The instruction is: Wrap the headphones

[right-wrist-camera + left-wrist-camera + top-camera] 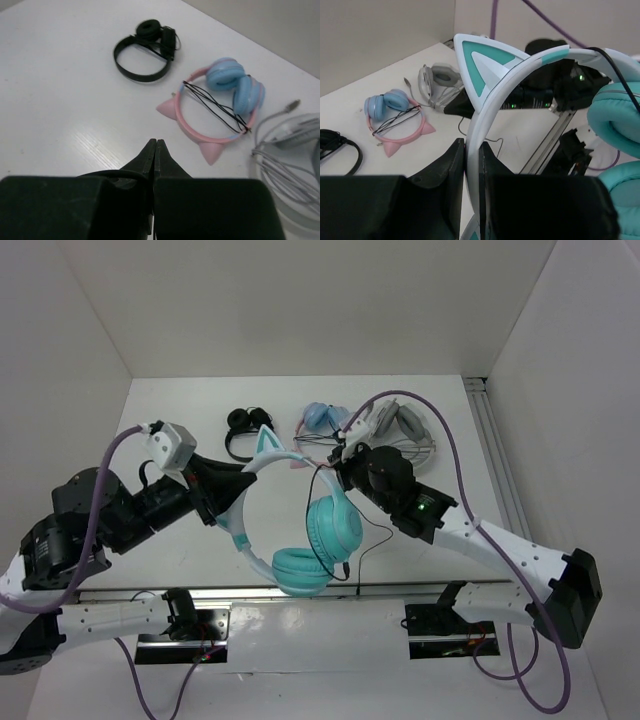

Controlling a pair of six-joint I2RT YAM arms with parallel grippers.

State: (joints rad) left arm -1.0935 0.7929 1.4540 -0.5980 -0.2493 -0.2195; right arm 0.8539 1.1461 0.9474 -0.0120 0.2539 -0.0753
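Wrapping looks barely begun. The left end effector clamps the headband, holding the headphones above the surface near its front edge, and the cable hangs loose. The right end effector is fully closed beside the cable; I cannot tell whether it grips it. Next, it likely must loop the cable around the headband.

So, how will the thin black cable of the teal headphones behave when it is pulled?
Probably floppy: the cable drapes in loose curves over the ear cup. It looks very thin and smooth, so it may slip. The headband, clamped by the left gripper, seems stiff.
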